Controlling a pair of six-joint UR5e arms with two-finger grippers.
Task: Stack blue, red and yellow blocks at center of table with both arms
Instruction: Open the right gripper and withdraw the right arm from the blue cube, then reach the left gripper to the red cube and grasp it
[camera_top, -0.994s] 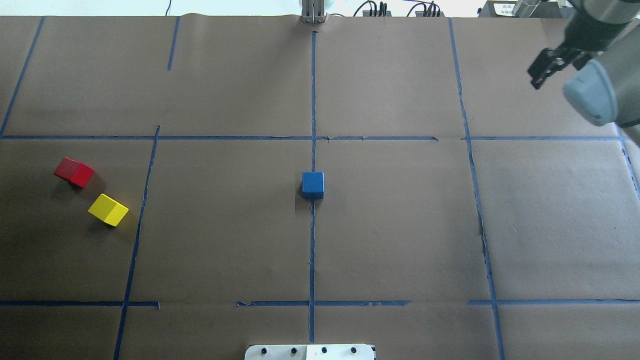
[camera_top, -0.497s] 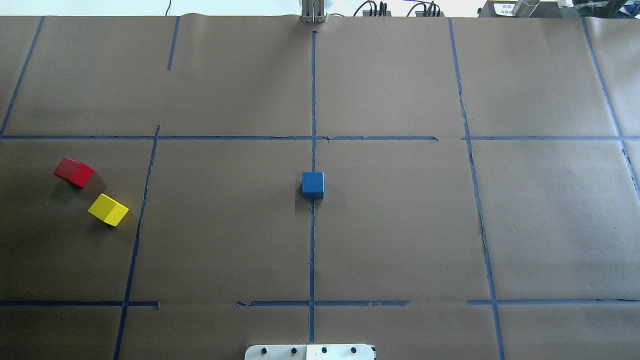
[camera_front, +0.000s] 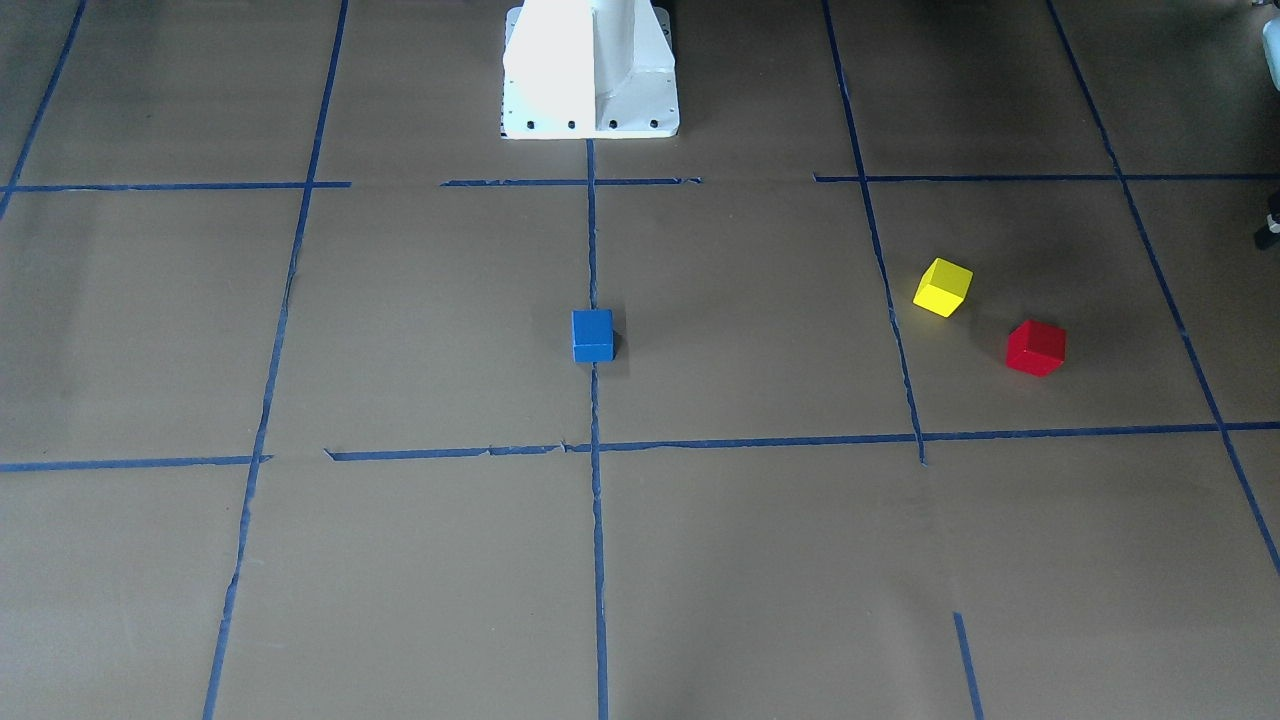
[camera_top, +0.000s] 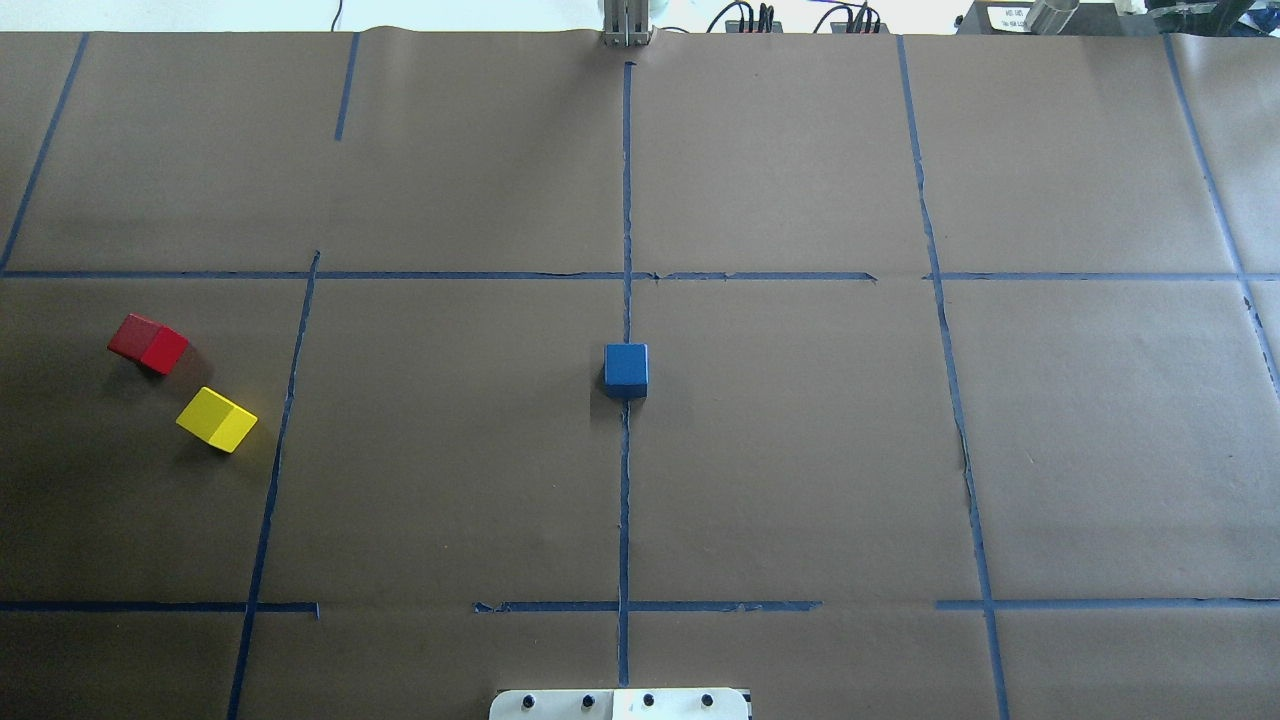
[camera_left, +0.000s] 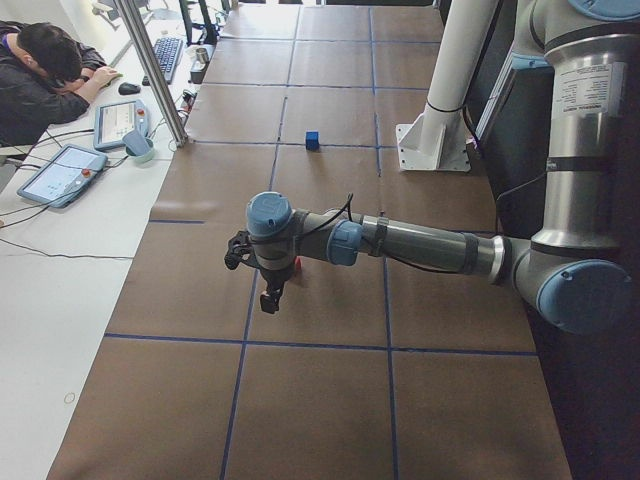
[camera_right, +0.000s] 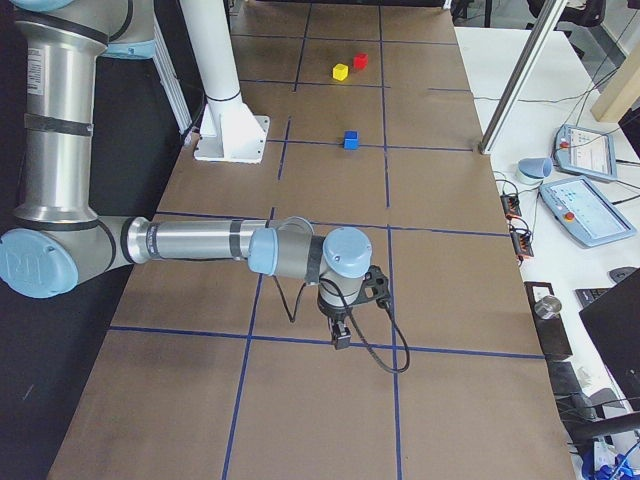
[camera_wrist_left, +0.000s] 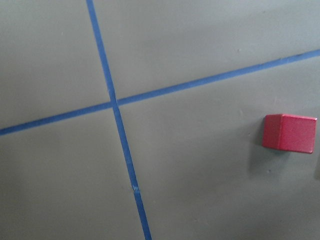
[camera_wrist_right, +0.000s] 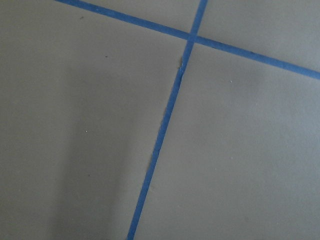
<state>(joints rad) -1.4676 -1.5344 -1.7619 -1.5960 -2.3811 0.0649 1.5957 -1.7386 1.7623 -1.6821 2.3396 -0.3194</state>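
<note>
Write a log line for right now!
blue block: center | red block, yellow block: left side, unstacked | left gripper: near red block | right gripper: far from blocks

Bench (camera_top: 800, 470): brown paper, blue tape grid (camera_top: 624, 520). Blue block (camera_top: 626, 367) at centre, on a tape line. Red block (camera_top: 148, 344) far out at 9 o'clock; yellow block (camera_top: 216, 419) near it at its 4 o'clock, not touching.

We see a robotics lab — a brown-papered table (camera_top: 800, 450) gridded with blue tape (camera_top: 625, 500), teach pendants (camera_left: 62, 172), an operator (camera_left: 40, 75) beside a keyboard (camera_left: 165, 58).
</note>
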